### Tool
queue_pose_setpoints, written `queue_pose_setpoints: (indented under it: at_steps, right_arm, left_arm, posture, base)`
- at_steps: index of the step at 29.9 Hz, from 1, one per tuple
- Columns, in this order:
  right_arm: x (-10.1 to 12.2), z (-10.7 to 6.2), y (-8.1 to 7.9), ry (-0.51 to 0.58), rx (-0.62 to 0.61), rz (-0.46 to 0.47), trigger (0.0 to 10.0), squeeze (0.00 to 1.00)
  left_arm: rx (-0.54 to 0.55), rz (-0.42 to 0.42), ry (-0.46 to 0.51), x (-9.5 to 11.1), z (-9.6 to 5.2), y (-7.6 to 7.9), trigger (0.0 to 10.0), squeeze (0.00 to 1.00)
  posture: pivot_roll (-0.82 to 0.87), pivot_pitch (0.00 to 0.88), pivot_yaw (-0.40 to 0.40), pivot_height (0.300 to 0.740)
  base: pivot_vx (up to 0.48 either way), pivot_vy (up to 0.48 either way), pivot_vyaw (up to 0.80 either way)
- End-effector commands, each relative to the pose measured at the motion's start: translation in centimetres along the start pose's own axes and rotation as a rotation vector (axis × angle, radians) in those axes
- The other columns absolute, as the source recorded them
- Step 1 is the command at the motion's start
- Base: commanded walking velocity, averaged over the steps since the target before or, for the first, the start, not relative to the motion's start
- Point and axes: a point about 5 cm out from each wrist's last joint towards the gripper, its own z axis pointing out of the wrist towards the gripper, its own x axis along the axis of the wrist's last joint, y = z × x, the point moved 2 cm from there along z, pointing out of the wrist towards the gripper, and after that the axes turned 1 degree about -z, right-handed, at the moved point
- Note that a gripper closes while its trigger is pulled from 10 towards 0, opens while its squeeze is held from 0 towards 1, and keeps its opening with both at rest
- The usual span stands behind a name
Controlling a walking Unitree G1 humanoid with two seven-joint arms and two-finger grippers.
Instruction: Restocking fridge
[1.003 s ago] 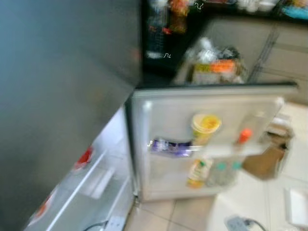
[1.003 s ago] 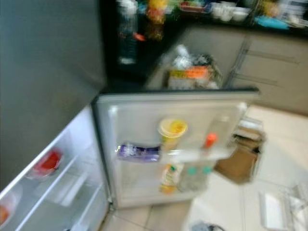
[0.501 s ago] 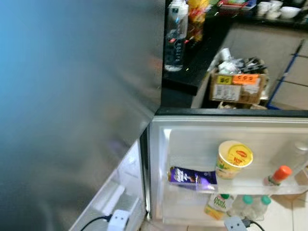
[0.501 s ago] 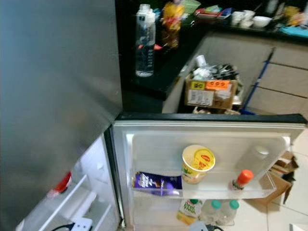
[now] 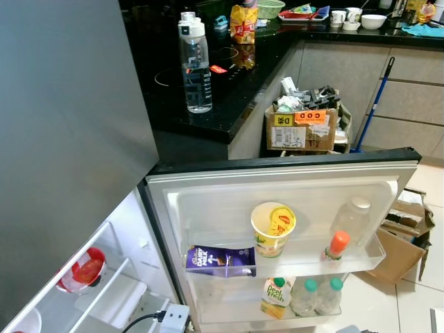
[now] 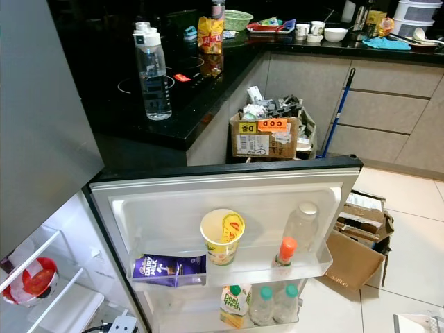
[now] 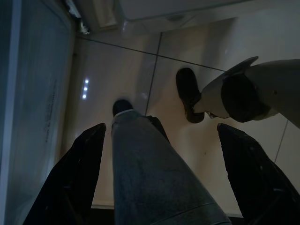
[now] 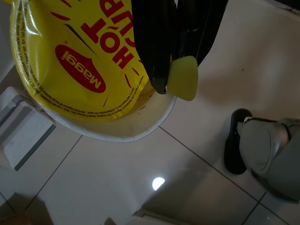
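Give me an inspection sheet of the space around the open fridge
Surface: white tile floor; black counter.
Job's things: fridge door open, shelves holding noodle cup, chocolate, juice carton, bottles.
Clutter: cardboard box of rubbish; water bottle on counter.
Grippers: right gripper shut on a Maggi cup; left gripper open, hanging over floor.
Cables: robot's own wrist hardware with black lead.
Surroundings: broom, cabinets.

Right claw [image 8: 176, 70] clamped on cup rim; left claw [image 7: 161, 154] spread, hanging idle.
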Motion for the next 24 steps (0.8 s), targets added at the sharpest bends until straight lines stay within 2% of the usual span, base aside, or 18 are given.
queue_pose_setpoints:
  at_steps: [1, 9, 18, 20, 24]
  right_arm:
    - [0.4, 0.1, -0.2, 0.010, 0.004, 0.004, 10.0, 0.00]
    - [0.9, 0.1, -0.2, 0.029, 0.020, -0.024, 10.0, 0.00]
    - [3.3, 0.3, -0.5, 0.112, 0.101, -0.101, 10.0, 0.00]
    - [3.6, 0.4, -0.4, 0.119, 0.098, -0.102, 10.0, 0.00]
    - [3.7, 0.4, -0.4, 0.125, 0.106, -0.110, 10.0, 0.00]
  left_arm:
    - [0.020, -0.005, -0.007, -0.1, -0.1, -0.5, 10.0, 0.00]
    - [0.027, -0.007, -0.009, -0.1, -0.1, -0.5, 10.0, 0.00]
    - [0.003, 0.000, 0.001, 0.1, 0.1, 0.1, 10.0, 0.00]
    - [-0.020, 0.025, -0.009, 0.1, 0.1, 0.4, 10.0, 0.00]
    - [-0.005, -0.003, -0.006, 0.0, 0.1, 0.4, 10.0, 0.00]
  posture:
    - [-0.12, 0.000, 0.010, 0.740]
    - [-0.13, 0.000, 0.009, 0.740]
    - [-0.13, 0.000, 0.003, 0.740]
    - [-0.14, 0.000, 0.001, 0.740]
    - [-0.14, 0.000, 0.001, 0.740]
  base:
    - [0.000, 0.000, 0.00]
    - [0.000, 0.000, 0.00]
    - [0.000, 0.000, 0.00]
    - [0.000, -0.469, 0.00]
    - [0.000, -0.461, 0.00]
